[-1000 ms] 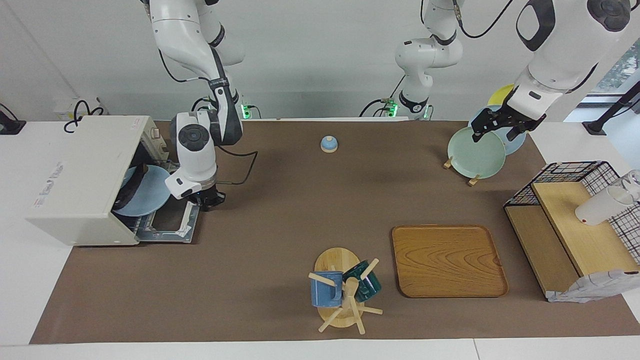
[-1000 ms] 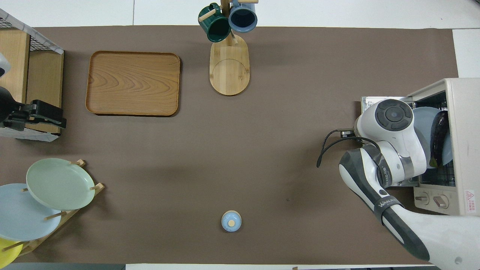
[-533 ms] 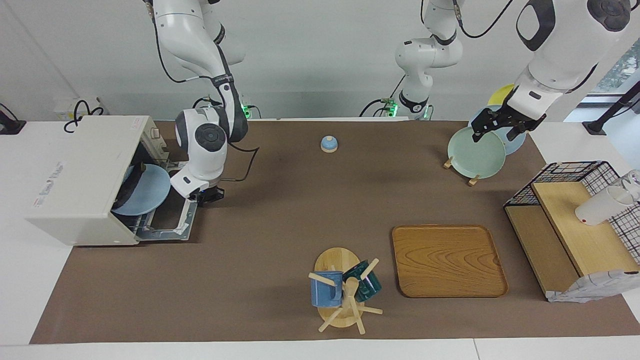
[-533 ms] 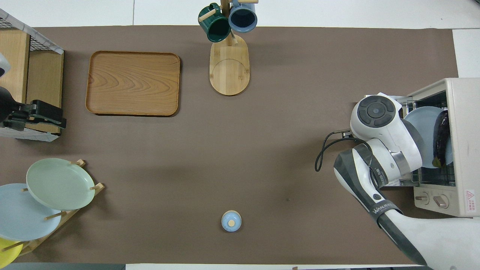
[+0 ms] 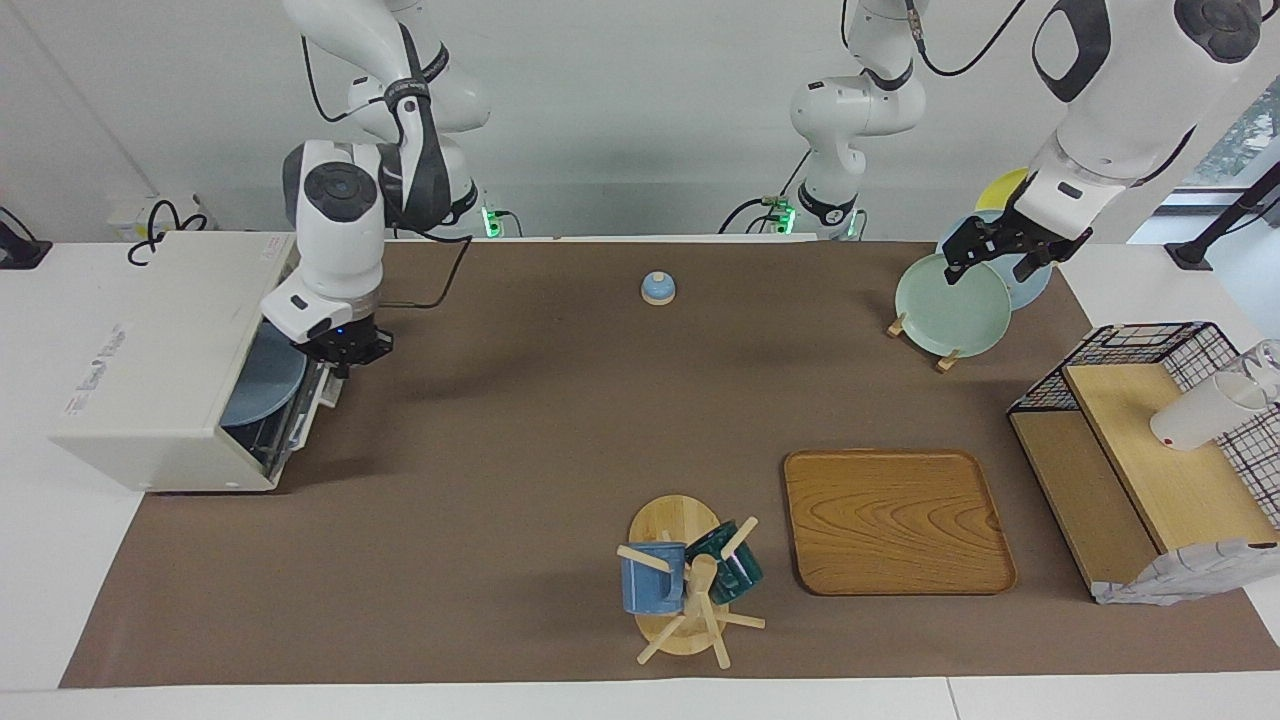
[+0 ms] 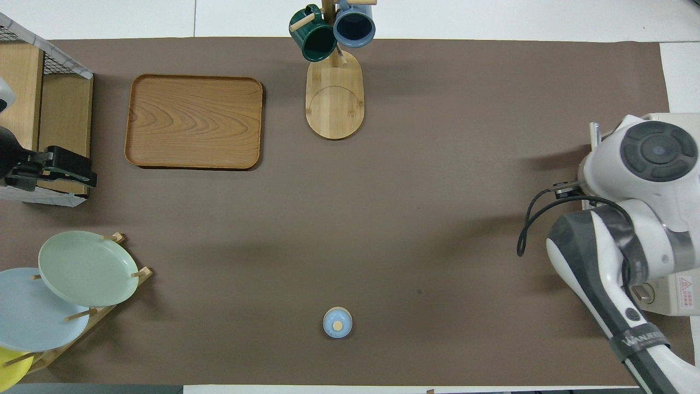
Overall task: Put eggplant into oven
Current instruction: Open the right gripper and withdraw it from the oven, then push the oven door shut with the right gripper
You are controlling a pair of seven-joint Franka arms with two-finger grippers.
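The white oven (image 5: pixel 150 350) stands at the right arm's end of the table, its glass door (image 5: pixel 305 405) swung up about halfway. A light blue plate (image 5: pixel 262 385) shows inside through the remaining gap. The eggplant is hidden from view. My right gripper (image 5: pixel 345 355) is at the door's upper edge, touching it. In the overhead view the right arm covers most of the oven (image 6: pixel 683 303) and hides the gripper. My left gripper (image 5: pixel 990 268) waits open and empty near the wire shelf; it also shows in the overhead view (image 6: pixel 82 171).
A small blue bell (image 5: pixel 658 288) sits near the robots at mid-table. A plate rack (image 5: pixel 952 305), a wooden tray (image 5: pixel 898 520), a mug tree (image 5: pixel 690 580) and a wire shelf (image 5: pixel 1150 440) fill the left arm's half.
My right gripper has risen and moved toward the oven, swinging the door up from lying flat open to about half open. The eggplant on the plate has gone out of sight. The left arm has not moved.
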